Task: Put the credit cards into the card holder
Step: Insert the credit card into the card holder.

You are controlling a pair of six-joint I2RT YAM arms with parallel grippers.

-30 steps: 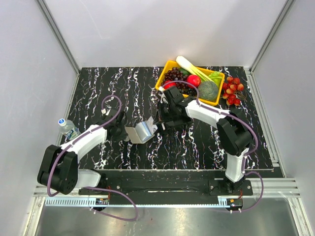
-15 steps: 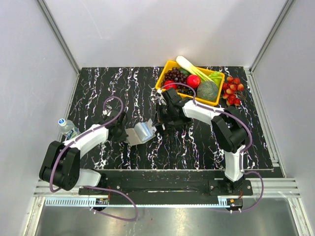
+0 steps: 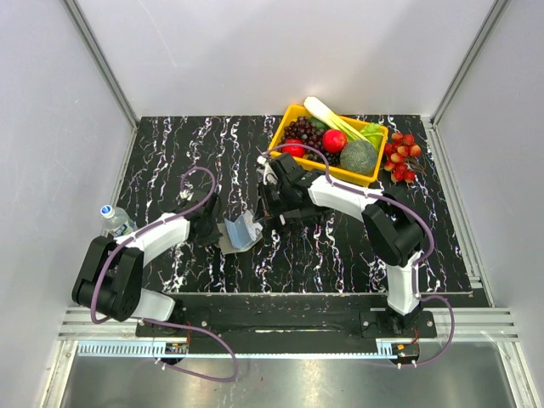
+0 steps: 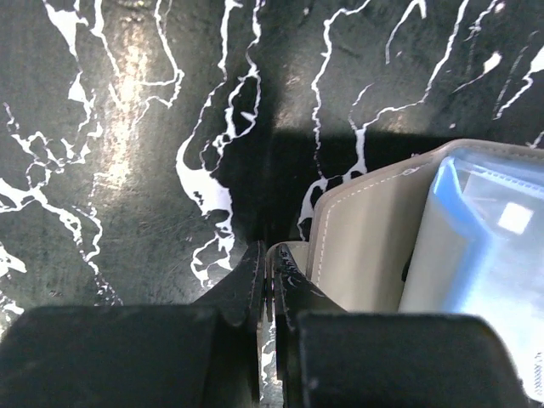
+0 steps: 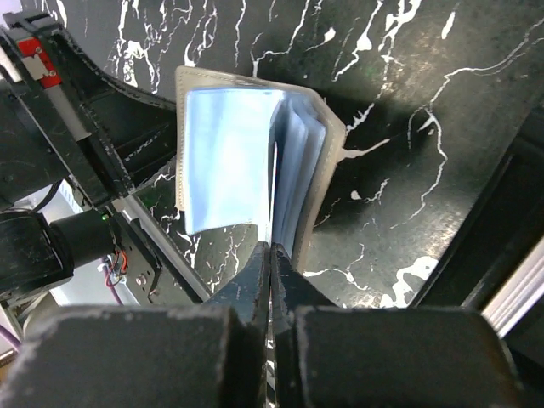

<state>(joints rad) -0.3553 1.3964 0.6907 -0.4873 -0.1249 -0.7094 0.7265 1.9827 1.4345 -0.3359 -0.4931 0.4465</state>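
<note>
The card holder (image 3: 240, 231) is a grey case with clear blue-tinted sleeves, standing half open on the black marbled table between my two grippers. My left gripper (image 3: 218, 230) is at its left side; in the left wrist view the left gripper (image 4: 270, 259) is shut on the edge of the card holder's (image 4: 365, 246) tan-grey cover. My right gripper (image 3: 259, 212) reaches in from the right. In the right wrist view the right gripper (image 5: 271, 251) is shut where one thin sleeve of the card holder (image 5: 229, 161) runs down into its tips. No credit cards are in view.
A yellow basket (image 3: 285, 129) of vegetables and fruit sits at the back right, with a bunch of red berries (image 3: 402, 157) beside it. A small water bottle (image 3: 117, 221) lies at the table's left edge. White walls close in the sides and back.
The right gripper has shifted slightly left at the card holder. The holder still stands half open. Both grippers stayed shut.
</note>
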